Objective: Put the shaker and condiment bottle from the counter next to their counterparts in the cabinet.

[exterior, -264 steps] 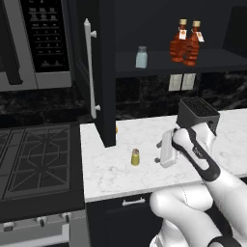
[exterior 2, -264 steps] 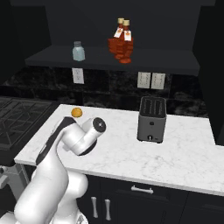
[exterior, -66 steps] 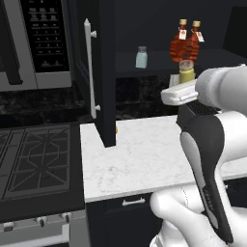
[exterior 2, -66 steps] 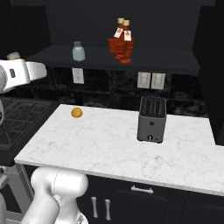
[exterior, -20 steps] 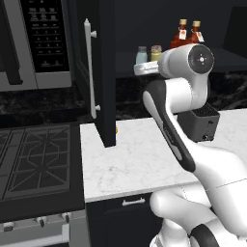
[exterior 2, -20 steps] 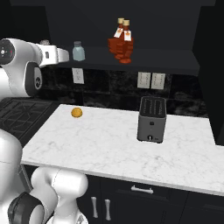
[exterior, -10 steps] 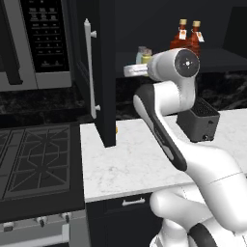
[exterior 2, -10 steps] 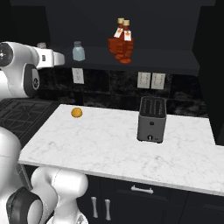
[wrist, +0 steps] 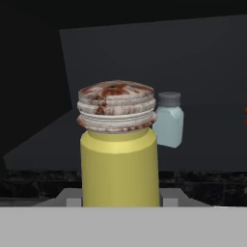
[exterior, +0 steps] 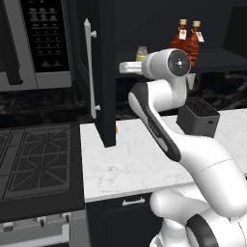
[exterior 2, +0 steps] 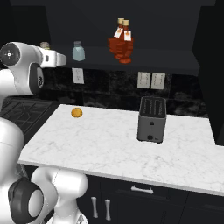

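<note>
The yellow-olive shaker [wrist: 118, 154] with its white and reddish-brown cap stands upright between my fingers, filling the middle of the hand view. My gripper [wrist: 118, 200] is shut on it. The arm holds it at shelf height in front of the black cabinet [exterior: 212, 60], where the shaker [exterior: 141, 53] pokes up above the hand; its cap [exterior 2: 43, 45] also peeks over the wrist. Just behind and right of it on the shelf stands the pale blue-grey shaker [wrist: 169, 120] [exterior 2: 78, 51]. Two red-orange bottles [exterior: 182, 41] [exterior: 195, 41] stand side by side farther right on the shelf. Whether the shaker touches the shelf is hidden.
The cabinet door [exterior: 103, 72] with its bar handle [exterior: 89, 67] stands open left of the arm. On the white counter [exterior 2: 109, 144] sit a dark toaster [exterior 2: 151, 119] and a small orange [exterior 2: 77, 112]. The microwave [exterior: 43, 43] and stovetop [exterior: 34, 159] lie to the left.
The shaker, on the counter beside the gripper 13 s ago, is now gripped and raised to the shelf. Over the last second the hand has edged left along the shelf front.
</note>
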Motion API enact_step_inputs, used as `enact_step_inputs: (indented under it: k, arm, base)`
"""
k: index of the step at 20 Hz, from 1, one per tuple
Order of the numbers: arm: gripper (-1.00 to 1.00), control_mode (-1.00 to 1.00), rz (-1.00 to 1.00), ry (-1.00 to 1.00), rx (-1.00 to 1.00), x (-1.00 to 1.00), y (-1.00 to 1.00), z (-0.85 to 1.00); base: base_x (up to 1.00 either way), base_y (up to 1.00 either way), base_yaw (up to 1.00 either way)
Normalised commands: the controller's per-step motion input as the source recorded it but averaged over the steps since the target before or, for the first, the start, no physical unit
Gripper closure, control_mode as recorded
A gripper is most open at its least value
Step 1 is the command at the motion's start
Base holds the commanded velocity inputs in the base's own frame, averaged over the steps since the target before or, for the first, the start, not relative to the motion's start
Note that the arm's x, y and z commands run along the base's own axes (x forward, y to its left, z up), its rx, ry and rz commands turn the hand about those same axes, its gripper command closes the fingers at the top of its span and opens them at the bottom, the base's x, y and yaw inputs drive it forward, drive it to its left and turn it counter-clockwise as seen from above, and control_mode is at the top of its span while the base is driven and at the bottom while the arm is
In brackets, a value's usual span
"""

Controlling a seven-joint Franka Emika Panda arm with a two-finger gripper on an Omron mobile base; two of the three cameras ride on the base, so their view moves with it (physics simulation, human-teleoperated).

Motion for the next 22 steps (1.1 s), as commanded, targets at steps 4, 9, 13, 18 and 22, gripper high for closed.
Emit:
enact_step_inputs:
  k: [4, 9, 13, 18, 22]
  arm:
    - [1.0, -1.0, 0.0, 0.0, 0.0, 0.27, 0.09, -0.15]
    - [1.0, -1.0, -0.01, 0.0, -0.01, 0.19, 0.1, -0.11]
    - [1.0, -1.0, -0.06, 0.0, 0.0, 0.15, 0.0, -0.04]
    - [1.0, -1.0, -0.09, 0.0, 0.0, 0.12, 0.0, -0.01]
    - [1.0, -1.0, -0.09, 0.0, 0.0, 0.14, 0.0, -0.01]
  base:
    - [0.0, 0.0, 0.0]
    - [0.0, 0.0, 0.0]
    - [0.0, 0.0, 0.0]
    - [0.0, 0.0, 0.0]
    - [0.0, 0.0, 0.0]
